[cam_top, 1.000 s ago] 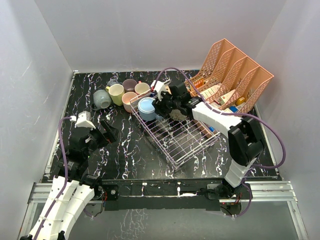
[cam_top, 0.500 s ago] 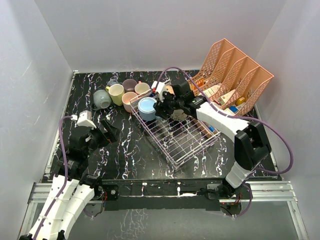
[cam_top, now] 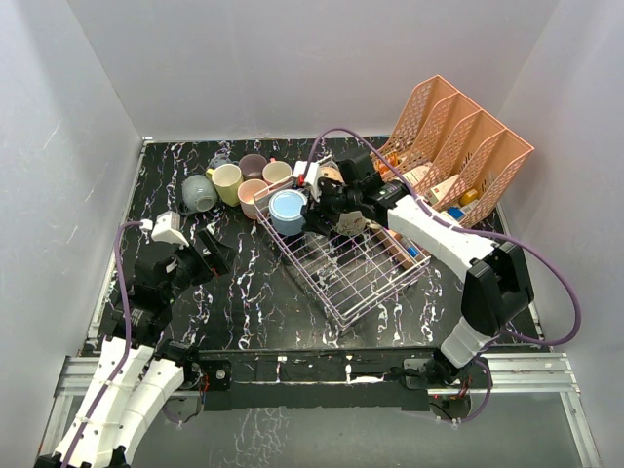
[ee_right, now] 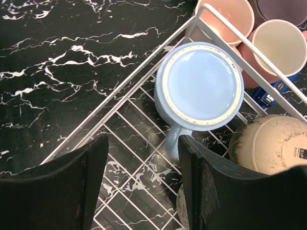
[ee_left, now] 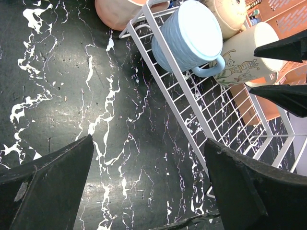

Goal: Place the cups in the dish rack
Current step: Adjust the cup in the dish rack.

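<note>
The dish rack (cam_top: 363, 278) lies slanted mid-table. A light blue cup (cam_top: 288, 210) stands upside down in its far left corner, with a cream cup (ee_right: 271, 143) and a cat-printed cup (ee_left: 244, 57) beside it. My right gripper (ee_right: 144, 184) hovers open just over the rack, just right of the blue cup's handle, with nothing between its fingers. Outside the rack, at the far left, stand grey-blue (cam_top: 200, 192), yellow (cam_top: 227, 182), mauve (cam_top: 253, 165), pink (cam_top: 253, 197) and cream (cam_top: 277, 173) cups. My left gripper (ee_left: 148, 187) is wide open over bare table, left of the rack.
A salmon-pink lattice file organiser (cam_top: 458, 146) holding small items stands at the back right, close behind my right arm. White walls enclose the black marbled table (cam_top: 253, 283) on three sides.
My right gripper's jaws have spread wider to the right of the light blue cup and the arm's elbow has swung right. The cup stays in the rack corner. The left arm barely shifted.
</note>
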Motion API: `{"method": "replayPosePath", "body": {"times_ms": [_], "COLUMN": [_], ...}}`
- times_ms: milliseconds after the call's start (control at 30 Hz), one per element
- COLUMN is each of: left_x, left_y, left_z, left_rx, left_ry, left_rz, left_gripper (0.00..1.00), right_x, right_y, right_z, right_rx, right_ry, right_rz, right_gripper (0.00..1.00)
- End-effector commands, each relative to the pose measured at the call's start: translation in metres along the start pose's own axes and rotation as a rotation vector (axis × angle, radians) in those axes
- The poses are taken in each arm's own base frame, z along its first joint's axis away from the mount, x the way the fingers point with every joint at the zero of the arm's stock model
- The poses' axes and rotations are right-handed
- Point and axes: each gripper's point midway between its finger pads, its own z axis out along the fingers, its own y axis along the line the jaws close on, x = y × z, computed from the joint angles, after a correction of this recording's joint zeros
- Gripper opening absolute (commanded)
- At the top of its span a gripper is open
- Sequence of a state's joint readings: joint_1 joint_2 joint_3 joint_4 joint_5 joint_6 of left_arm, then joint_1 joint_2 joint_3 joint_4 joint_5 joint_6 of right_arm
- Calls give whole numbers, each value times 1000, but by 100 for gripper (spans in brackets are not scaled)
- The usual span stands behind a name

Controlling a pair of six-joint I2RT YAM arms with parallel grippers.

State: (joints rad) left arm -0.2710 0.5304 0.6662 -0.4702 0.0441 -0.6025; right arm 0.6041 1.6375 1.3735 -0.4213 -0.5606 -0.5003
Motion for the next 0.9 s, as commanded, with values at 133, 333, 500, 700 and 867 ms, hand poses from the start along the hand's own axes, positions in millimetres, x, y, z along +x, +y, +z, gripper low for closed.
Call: {"method": "replayPosePath", "body": {"times_ms": [133,333,500,700,867], "left_x": [-7,-5,-3,1,3], "left_y": [-14,-18,-17,-13,-10], "left_z": [-1,2,2,2,6], "left_rx": [64,85,84,82,69], "left_ry": [-20,-9,-10,-14,-8], "left_rz": [-19,-44,-57,-65,-54], "left_gripper": [97,97,97,97,97], "right_x": [-58,-75,-79,-77,-70], "right_y": [17,27,28,22,-6], "right_z": [-31,-32,-24,-13,-1], "right_rx": [-86,-172,-231,-232,-106], "right_ry": [-134,-196,-224,-215,-117], "right_rz": [-131,-188,-261,-272,-224], "right_gripper": [62,62,64,65,64]}}
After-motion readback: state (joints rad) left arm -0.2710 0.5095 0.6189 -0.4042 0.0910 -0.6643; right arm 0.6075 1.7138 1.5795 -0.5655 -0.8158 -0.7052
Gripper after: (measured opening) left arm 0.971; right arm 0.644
